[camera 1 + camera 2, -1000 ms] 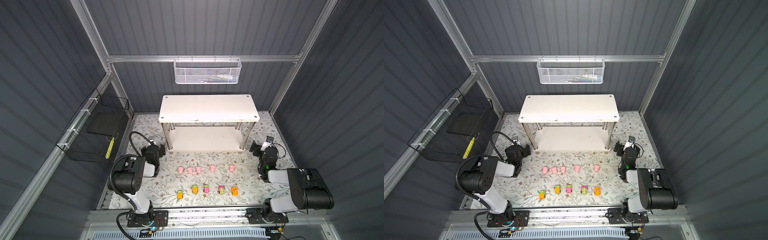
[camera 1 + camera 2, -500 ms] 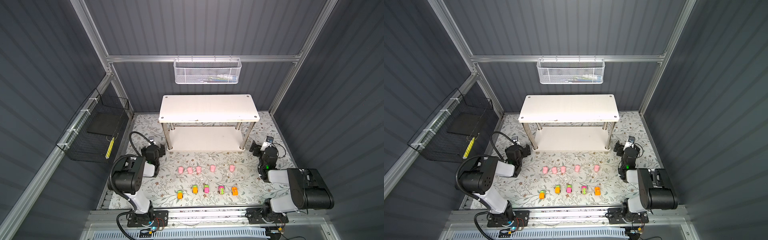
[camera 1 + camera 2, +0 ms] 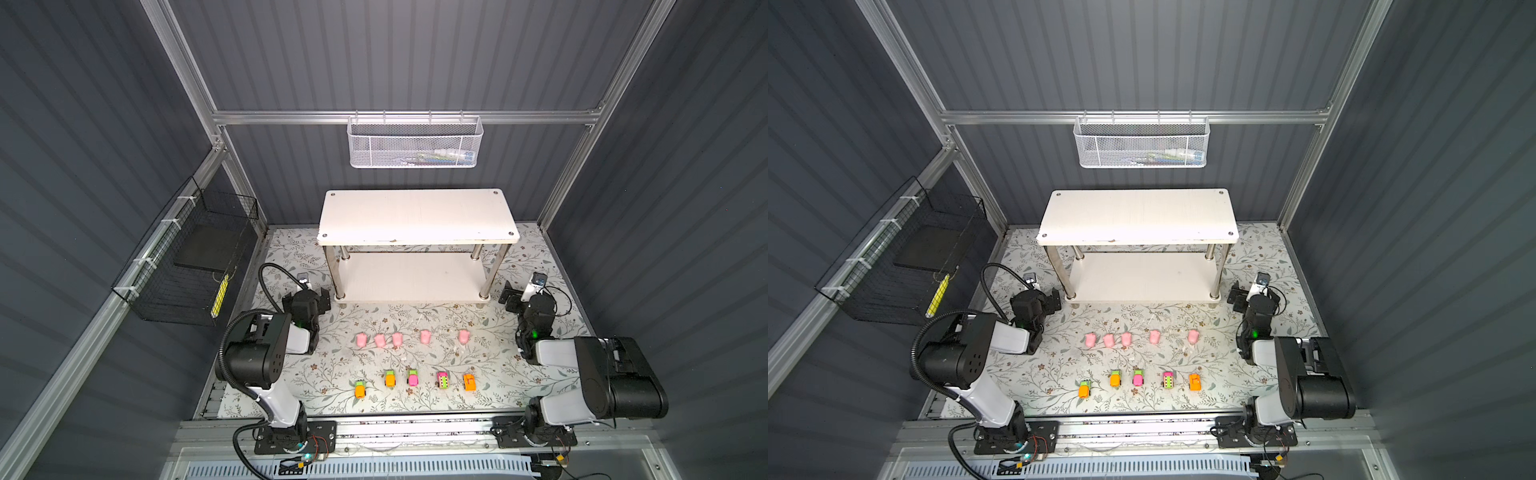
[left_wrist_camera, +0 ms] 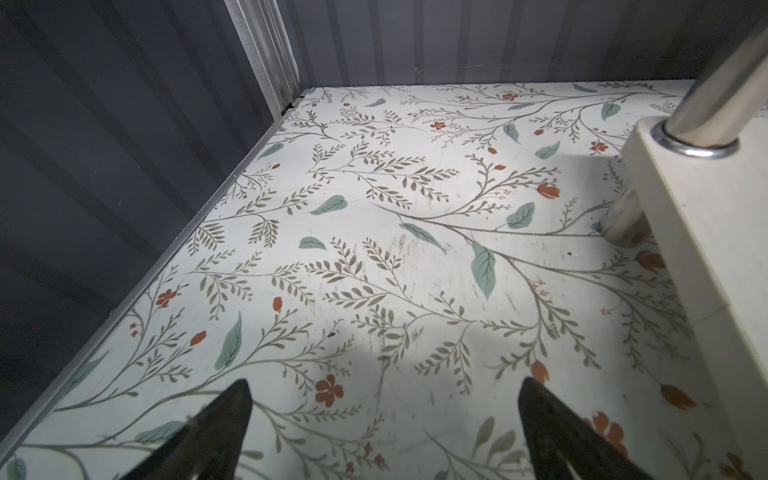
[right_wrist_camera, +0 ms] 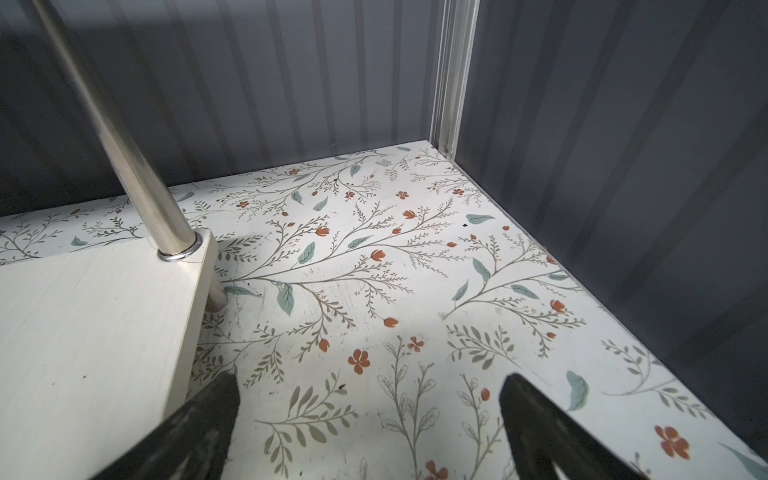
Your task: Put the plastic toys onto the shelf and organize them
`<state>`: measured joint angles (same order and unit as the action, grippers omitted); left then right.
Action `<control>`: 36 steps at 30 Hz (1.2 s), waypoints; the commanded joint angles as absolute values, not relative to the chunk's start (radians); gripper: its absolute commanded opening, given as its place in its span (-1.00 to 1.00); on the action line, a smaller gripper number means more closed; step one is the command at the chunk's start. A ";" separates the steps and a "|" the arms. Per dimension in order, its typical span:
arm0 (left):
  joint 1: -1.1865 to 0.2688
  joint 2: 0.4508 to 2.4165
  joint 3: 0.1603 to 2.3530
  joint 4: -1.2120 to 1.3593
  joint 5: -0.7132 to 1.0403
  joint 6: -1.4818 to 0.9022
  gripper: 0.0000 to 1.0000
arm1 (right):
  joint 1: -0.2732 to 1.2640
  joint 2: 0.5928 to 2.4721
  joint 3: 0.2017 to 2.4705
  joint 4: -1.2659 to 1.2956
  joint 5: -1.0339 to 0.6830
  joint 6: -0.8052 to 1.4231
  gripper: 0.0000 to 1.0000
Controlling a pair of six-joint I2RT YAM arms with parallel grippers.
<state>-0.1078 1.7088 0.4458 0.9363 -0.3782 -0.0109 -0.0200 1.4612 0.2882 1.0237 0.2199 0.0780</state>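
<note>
Several pale pink pigs [image 3: 397, 339] [image 3: 1126, 339] stand in a row on the floral mat in both top views. Several small cars [image 3: 412, 377] [image 3: 1138, 379] in orange, green and pink line up nearer the front. Behind them the white two-tier shelf [image 3: 415, 216] [image 3: 1138, 216] holds nothing. My left gripper [image 3: 321, 297] [image 4: 384, 382] rests open and empty by the shelf's front left leg [image 4: 715, 104]. By the front right leg, my right gripper [image 3: 509, 300] [image 5: 368, 376] is also open and empty, next to the lower board [image 5: 95, 316].
A white mesh basket [image 3: 415, 143] hangs on the back wall above the shelf. A black wire basket [image 3: 191, 266] hangs on the left wall. Dark ribbed walls close the mat on three sides, and a metal rail runs along the front.
</note>
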 commanded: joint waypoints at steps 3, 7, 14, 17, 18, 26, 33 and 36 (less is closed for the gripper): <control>-0.106 1.699 0.458 0.943 -0.416 -0.019 0.99 | -0.023 1.390 0.321 0.918 0.217 0.084 0.98; -0.106 1.573 0.528 0.690 -0.440 -0.038 1.00 | -0.020 1.311 0.333 0.847 0.240 0.083 0.98; -0.115 1.406 0.546 0.568 -0.528 -0.135 0.99 | -0.017 1.099 0.374 0.593 0.303 0.186 0.98; -0.124 1.337 0.558 0.454 -0.578 -0.209 0.99 | -0.015 0.990 0.385 0.433 0.339 0.256 0.98; -0.128 1.314 0.556 0.416 -0.602 -0.237 0.99 | -0.015 0.955 0.384 0.386 0.352 0.278 0.98; -0.147 1.108 0.491 0.152 -0.574 -0.445 0.95 | -0.012 0.697 0.387 -0.021 0.300 0.449 0.98; -0.169 0.914 0.437 -0.035 -0.480 -0.583 0.89 | 0.024 0.576 0.396 -0.275 0.197 0.572 0.98; -0.195 0.837 0.418 -0.123 -0.461 -0.636 0.88 | 0.086 0.570 0.401 -0.355 0.182 0.617 0.98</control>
<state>-0.1780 0.8909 0.4393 0.0170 -0.5022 -0.5369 0.0399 0.5762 0.3744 -0.2005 0.2241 0.5388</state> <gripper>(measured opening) 0.940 0.989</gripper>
